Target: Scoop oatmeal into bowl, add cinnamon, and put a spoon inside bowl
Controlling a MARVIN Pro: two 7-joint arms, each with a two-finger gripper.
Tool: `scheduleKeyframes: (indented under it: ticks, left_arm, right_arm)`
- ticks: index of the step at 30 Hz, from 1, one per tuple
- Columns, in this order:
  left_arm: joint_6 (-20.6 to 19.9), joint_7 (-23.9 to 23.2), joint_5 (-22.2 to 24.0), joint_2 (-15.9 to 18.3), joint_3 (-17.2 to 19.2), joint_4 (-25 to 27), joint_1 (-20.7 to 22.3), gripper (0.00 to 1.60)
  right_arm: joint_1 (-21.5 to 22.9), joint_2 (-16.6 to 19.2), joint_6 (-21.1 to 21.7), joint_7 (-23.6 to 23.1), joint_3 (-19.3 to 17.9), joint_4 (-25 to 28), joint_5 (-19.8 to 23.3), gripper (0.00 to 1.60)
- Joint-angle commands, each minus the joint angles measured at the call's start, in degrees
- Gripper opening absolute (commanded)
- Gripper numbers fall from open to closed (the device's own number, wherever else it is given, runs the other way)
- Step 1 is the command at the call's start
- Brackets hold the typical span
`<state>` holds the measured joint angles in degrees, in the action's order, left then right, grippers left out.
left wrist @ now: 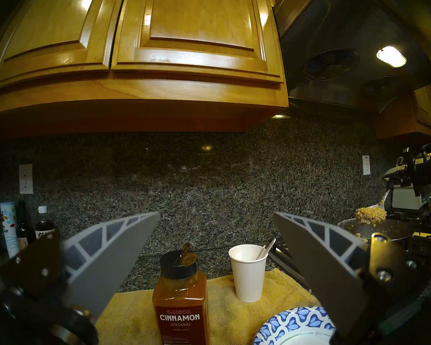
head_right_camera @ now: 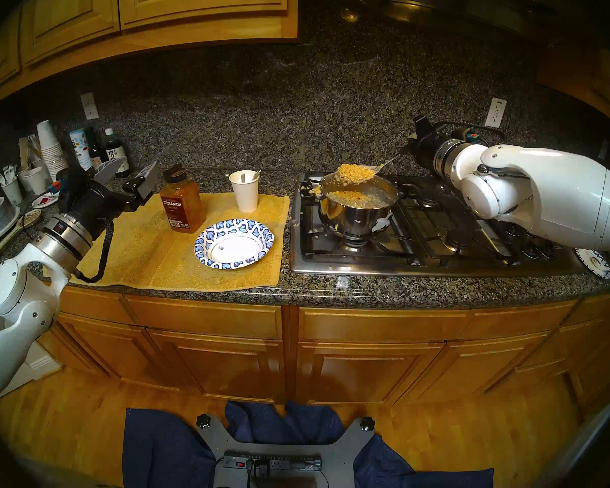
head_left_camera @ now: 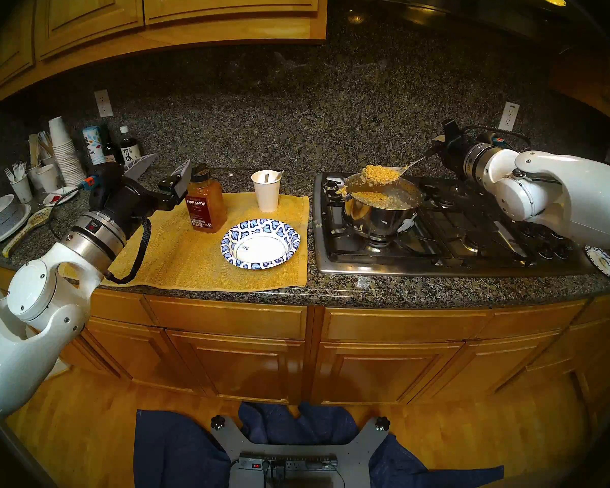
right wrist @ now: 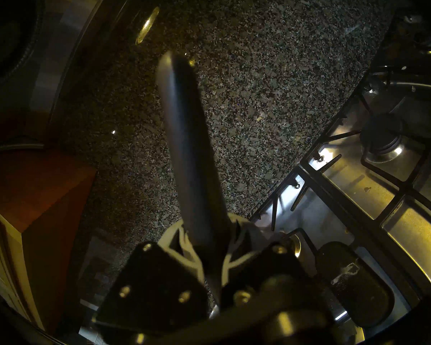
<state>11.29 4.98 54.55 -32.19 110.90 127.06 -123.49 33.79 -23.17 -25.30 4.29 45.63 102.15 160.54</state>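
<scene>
My right gripper (head_left_camera: 437,147) is shut on the dark handle (right wrist: 192,150) of a metal serving spoon. It holds a heap of yellowish oatmeal (head_left_camera: 381,174) just above the steel pot (head_left_camera: 381,219) on the stove. More oatmeal lies in the pot. The blue-and-white paper bowl (head_left_camera: 261,226) sits empty on a yellow cloth, left of the stove. The cinnamon bottle (head_left_camera: 205,202) stands behind it, its cap flap up (left wrist: 188,253). The small white spoon (left wrist: 266,248) stands in a white paper cup (head_left_camera: 267,191). My left gripper (head_left_camera: 168,165) is open and empty, just left of the cinnamon.
The stove (head_left_camera: 455,230) has black grates. Stacked cups, dark bottles, forks and grey bowls (head_left_camera: 4,216) crowd the far left. A patterned plate (head_left_camera: 603,262) lies at the counter's right end. Wall cabinets (left wrist: 135,63) hang over the counter.
</scene>
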Motion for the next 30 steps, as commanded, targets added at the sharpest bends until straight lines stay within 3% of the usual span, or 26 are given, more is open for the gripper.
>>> scheduleKeyframes:
  ticks: [1, 30]
  left_arm:
    - [0.72, -0.09, -0.13, 0.01, 1.32, 0.7, 0.99, 1.6]
    - [0.73, -0.1, -0.13, 0.0, 1.33, 0.7, 0.98, 1.6]
  right_arm:
    - [2.71, 0.24, -0.61, -1.32, -2.47, 0.1, -0.23, 0.0]
    - [1.46, 0.38, -0.8, -1.54, -1.97, 0.08, 0.21, 0.0]
